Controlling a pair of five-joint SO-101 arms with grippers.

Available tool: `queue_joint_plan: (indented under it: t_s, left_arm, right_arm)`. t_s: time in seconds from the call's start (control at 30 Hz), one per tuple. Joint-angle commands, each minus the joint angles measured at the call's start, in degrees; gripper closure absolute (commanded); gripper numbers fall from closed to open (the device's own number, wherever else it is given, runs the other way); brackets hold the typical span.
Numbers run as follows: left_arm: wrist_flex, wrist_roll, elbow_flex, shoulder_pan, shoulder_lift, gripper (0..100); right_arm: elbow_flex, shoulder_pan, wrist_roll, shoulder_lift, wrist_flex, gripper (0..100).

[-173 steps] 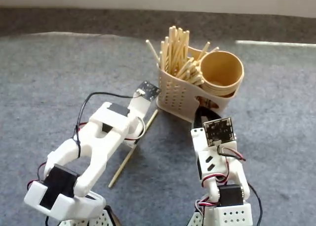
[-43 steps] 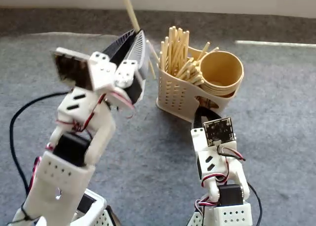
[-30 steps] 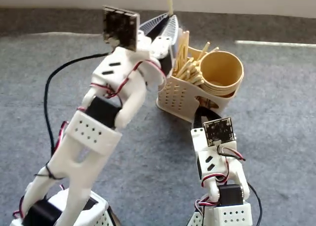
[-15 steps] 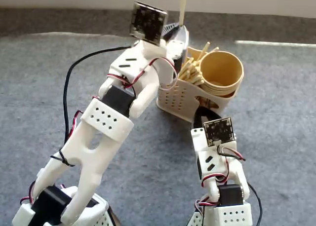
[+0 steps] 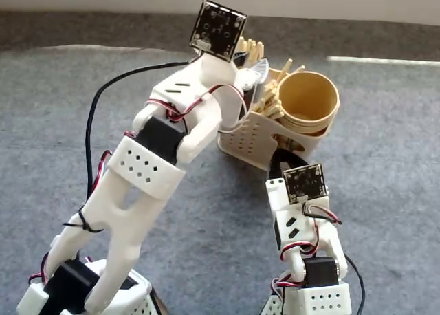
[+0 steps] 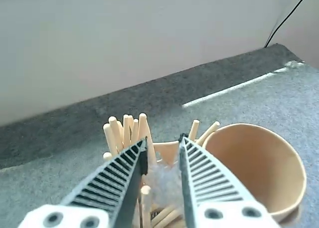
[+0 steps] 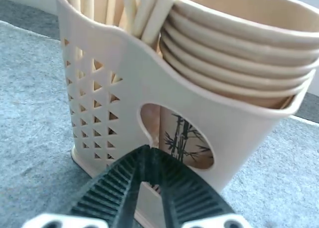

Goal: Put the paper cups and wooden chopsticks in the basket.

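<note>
1. My left gripper (image 6: 162,142) hangs right over the basket (image 5: 249,136), jaws a little apart, and I can't see anything pinched between them.
2. The chopsticks (image 6: 124,131) stand bunched in one side of the basket, with their tips just under those jaws.
3. The cups (image 5: 309,98) sit stacked in the other side, right beside the sticks.
4. My right gripper (image 7: 148,161) is down low at the basket's near wall, jaws closed together, just by the oval cutout.

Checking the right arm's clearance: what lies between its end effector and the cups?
The basket wall stands between the right end effector and the stacked cups. The right wrist view shows this, with the tips close up against that wall.
</note>
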Motion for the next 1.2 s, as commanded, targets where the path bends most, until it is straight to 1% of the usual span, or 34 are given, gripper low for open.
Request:
queue_joint_plan:
  t_s: [0.0,0.17,0.3,0.37,0.7,0.87,1.03,1.17]
  left_arm:
    - [5.8,-0.3,-6.6,0.9,-0.9,88]
    - [11.5,-0.5,-8.9,1.0,-0.9,89]
    - [13.5,-0.6,-7.8,1.0,-3.9,96]
    - [13.7,-0.7,-5.9,1.0,-6.7,97]
    - [13.5,-0.8,10.7,-0.9,-23.0,97]
    - [8.0,-0.8,22.2,-3.8,-29.8,97]
    - [2.1,-5.6,33.9,-7.7,-37.7,97]
    - [-1.2,-6.2,42.1,-9.5,-45.1,97]
  right_arm:
    - [5.7,0.3,-0.1,-1.1,-2.0,99.4]
    - [5.7,0.3,-0.1,-1.1,-2.0,99.4]
    - [5.7,0.4,-0.1,-1.1,-2.0,99.4]
    - [5.7,0.4,-0.1,-1.1,-2.0,99.4]
    - [5.7,0.4,-0.1,-1.1,-2.0,99.4]
    - [5.7,0.4,-0.1,-1.1,-2.0,99.4]
    - [5.7,0.4,-0.1,-1.1,-2.0,99.4]
    - [5.7,0.4,-0.1,-1.1,-2.0,99.4]
